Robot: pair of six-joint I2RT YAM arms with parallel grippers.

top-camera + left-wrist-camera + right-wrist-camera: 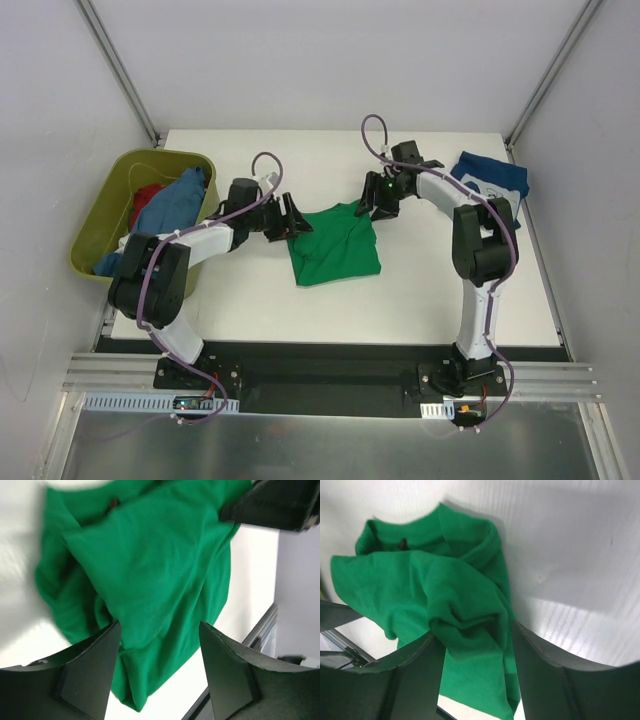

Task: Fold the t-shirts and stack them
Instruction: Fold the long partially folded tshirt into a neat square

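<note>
The bright green t-shirt lies partly folded and rumpled on the white table at its middle. My left gripper is at the shirt's left upper corner. In the left wrist view it is open, with the green cloth lying between and below the fingers. My right gripper is at the shirt's right upper corner. In the right wrist view it is open, with a bunched fold of the green shirt between the fingers. A navy t-shirt with a white print lies at the back right.
An olive-green plastic tub stands off the table's left edge, holding a mid-blue shirt and a red one. Grey enclosure walls close in the back and sides. The arm bases sit on the rail at the near edge.
</note>
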